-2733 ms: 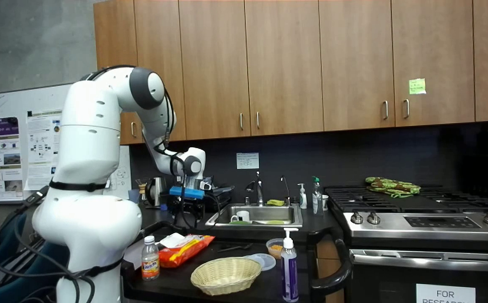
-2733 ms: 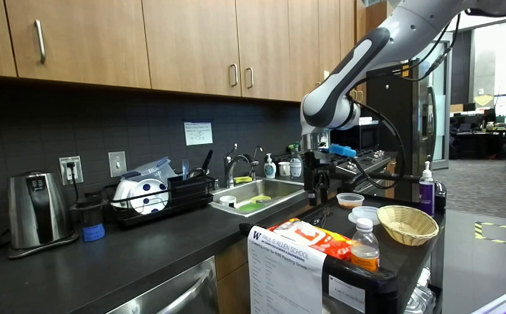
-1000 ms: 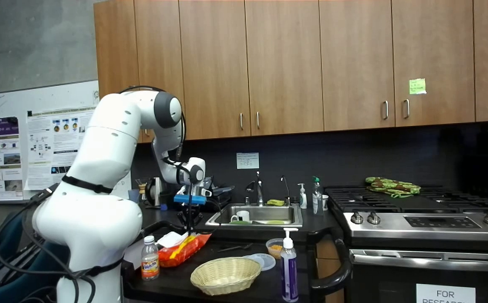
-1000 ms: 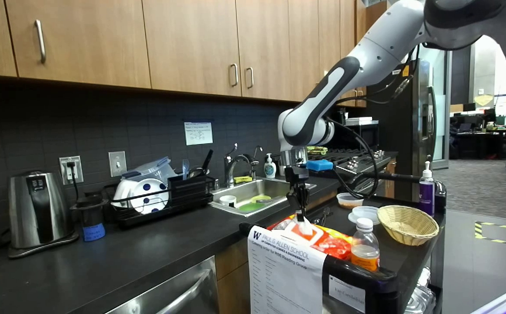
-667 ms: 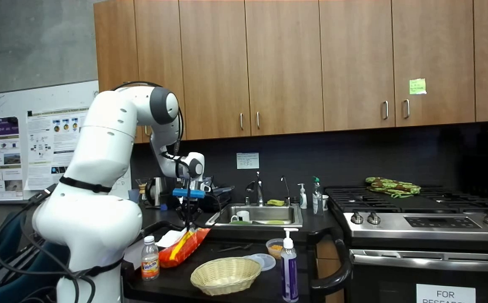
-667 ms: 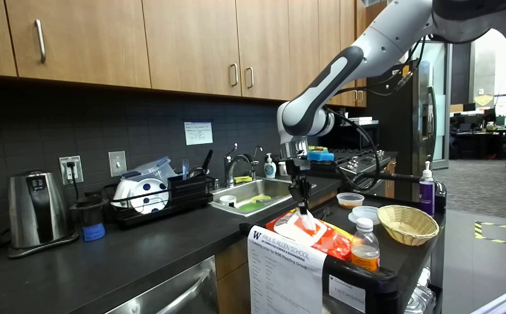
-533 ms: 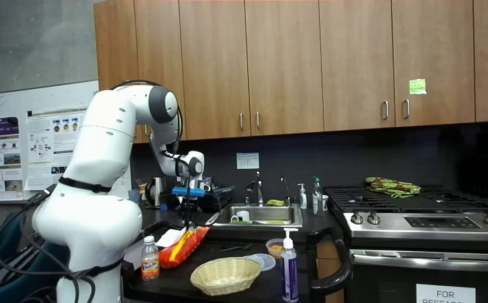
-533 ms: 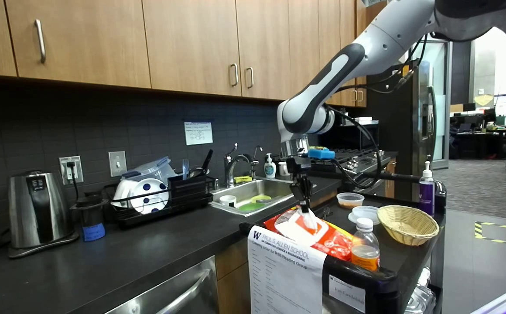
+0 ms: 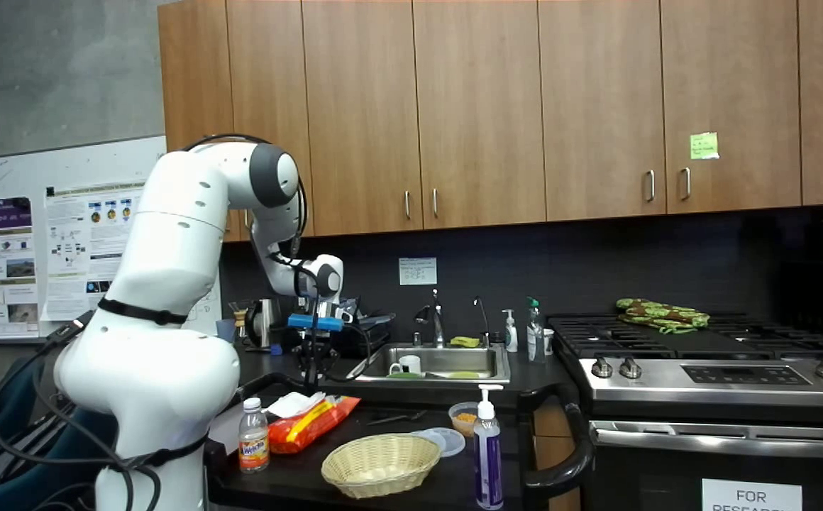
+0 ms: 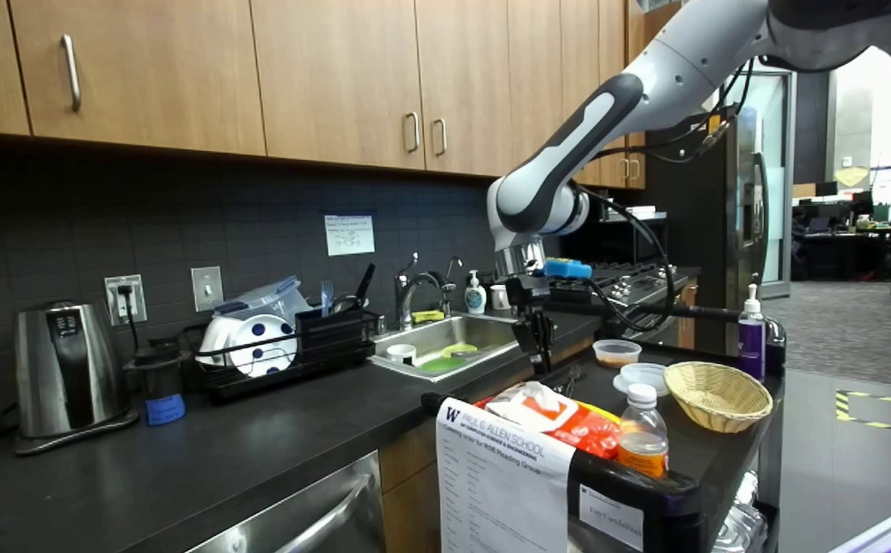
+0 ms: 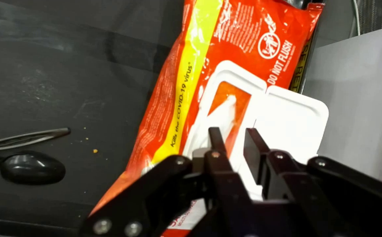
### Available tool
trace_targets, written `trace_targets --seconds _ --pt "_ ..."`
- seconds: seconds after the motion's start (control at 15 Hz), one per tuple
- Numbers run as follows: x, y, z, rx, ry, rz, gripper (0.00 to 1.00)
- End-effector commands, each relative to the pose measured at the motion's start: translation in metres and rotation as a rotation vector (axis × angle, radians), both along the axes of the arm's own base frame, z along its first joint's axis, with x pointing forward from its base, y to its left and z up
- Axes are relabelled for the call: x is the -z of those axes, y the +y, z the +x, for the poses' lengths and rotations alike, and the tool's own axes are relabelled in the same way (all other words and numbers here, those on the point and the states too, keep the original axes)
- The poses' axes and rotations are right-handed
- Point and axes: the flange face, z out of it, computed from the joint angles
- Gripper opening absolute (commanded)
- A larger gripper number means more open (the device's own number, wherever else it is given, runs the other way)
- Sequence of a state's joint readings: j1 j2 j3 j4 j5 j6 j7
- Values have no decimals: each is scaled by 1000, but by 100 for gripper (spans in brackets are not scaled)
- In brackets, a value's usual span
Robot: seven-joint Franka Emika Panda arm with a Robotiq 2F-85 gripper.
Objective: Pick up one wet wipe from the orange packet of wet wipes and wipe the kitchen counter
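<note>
Just released the wet wipe (image 11: 223, 116), left poking from the orange wet-wipes packet (image 11: 181, 98) beneath the parted, unladen claw (image 11: 233, 131), so probably must pinch again before wiping.

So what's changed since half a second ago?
The tool, jaws now parted, has let go of the wipe, which stays in the orange packet; the packet's raised end has dropped back down. Wicker basket, white-capped bottle and purple pump bottle: unmoved.
</note>
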State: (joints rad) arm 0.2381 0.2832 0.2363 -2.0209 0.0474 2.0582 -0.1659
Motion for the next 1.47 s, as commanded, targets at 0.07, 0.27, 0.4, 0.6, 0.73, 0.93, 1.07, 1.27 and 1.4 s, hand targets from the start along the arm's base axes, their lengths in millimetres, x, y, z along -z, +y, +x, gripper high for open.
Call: trace_targets --seconds 0.07,0.27,0.4,0.6,0.73,0.93,1.07,1.27,1.4 --pt "-7 2 -9 -14 -1 11 50" --pt "4 3 -9 -13 -12 18 67" --pt "11 3 -9 -10 -17 18 81" --pt "19 2 -10 -4 -20 20 51" --pt "23 2 -10 -4 -19 21 54" --pt "24 4 -12 -6 -25 22 34" --pt "24 4 -12 -9 -31 23 17" --pt "20 4 -11 -8 -41 26 0" --pt "21 3 -10 -7 -44 25 0"
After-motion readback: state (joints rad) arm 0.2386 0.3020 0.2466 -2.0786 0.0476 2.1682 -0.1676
